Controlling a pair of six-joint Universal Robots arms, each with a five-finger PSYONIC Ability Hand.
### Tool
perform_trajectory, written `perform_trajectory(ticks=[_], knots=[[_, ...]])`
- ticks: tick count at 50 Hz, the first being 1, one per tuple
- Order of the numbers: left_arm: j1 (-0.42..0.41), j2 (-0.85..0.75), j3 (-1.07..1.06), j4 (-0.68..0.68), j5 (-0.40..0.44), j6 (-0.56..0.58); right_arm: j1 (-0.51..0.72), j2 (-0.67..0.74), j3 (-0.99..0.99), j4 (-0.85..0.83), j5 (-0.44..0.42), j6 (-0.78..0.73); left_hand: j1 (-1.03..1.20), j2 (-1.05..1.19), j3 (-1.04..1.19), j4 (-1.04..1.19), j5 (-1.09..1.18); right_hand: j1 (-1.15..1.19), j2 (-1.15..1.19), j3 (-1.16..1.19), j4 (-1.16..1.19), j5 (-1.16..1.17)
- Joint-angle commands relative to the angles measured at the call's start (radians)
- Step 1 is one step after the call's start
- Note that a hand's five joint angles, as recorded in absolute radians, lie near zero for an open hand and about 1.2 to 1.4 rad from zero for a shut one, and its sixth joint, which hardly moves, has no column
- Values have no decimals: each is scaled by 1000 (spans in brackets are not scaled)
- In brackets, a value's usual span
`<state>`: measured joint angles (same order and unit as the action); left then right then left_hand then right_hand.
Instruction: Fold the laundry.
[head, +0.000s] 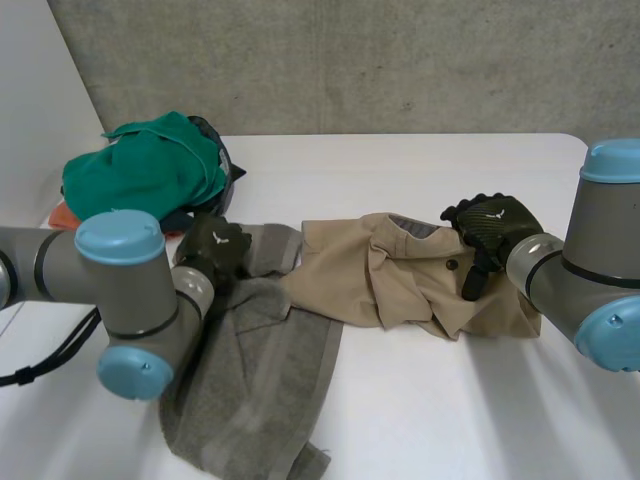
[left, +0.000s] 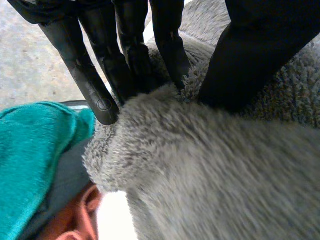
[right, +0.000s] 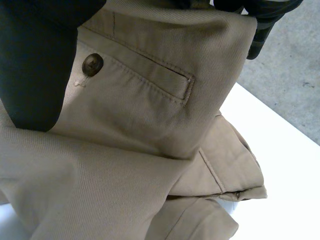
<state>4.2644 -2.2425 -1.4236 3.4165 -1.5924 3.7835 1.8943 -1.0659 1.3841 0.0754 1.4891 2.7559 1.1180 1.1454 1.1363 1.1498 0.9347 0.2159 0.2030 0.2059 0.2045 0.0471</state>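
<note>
**Two soft pieces, one pinched at an edge**

The grey towel (head: 260, 380) lay rumpled at about seven o'clock on the white surface (head: 450, 400). The khaki trousers (head: 370, 270) lay bunched just beside it, toward three o'clock, and the two pieces met at their edges. I judged the towel thick, fleecy and limp. It looked light and not slippery, but it would sag from any single hold, so its corners or a straight hem were the places to take. The trousers looked like firmer twill, heavier at the waistband. I reckoned the band by the buttoned pocket (right: 150, 75) gave the surest purchase.

My left robot hand (head: 212, 250) sat at the towel's far edge, at twelve o'clock of the cloth. Its fingers (left: 130, 55) dug into the pile and pinched a ridge of it against the thumb (left: 250, 55). My right robot hand (head: 492, 228) was at the trousers' three-o'clock end, with its thumb beside the button (right: 92, 64) and its fingers open over the folded edge, not yet pinching the cloth.

At ten o'clock from the towel, a heap of green clothes (head: 145, 165) waited, close to my left robot hand.
</note>
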Motion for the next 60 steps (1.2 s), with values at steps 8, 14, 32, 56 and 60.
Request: perform_trajectory(ticks=[8,14,32,56,60], knots=[[156,34,440,98,-58,-94,-18,-8,18,-39,-36,-2,278,251,260,246,287,-41,-28,-31,-30,-47],[268,-32,737,136,-72,-105,-20,-8,23,-39,-36,-2,278,251,260,246,287,-41,-28,-31,-30,-47],[390,-327,892,124,0,-60,-9,3,47,-46,-44,-10,-444,-471,-462,-475,-435,-41,-28,-31,-30,-47],[108,277,42,-95,115,-323,-69,-155,-5,125,-125,-186,-943,-971,-962,-975,-935,-41,-28,-31,-30,-47],[43,279,-11,-166,120,-418,-35,-169,-51,201,-151,-295,-943,-971,-962,-975,-935,-41,-28,-31,-30,-47]])
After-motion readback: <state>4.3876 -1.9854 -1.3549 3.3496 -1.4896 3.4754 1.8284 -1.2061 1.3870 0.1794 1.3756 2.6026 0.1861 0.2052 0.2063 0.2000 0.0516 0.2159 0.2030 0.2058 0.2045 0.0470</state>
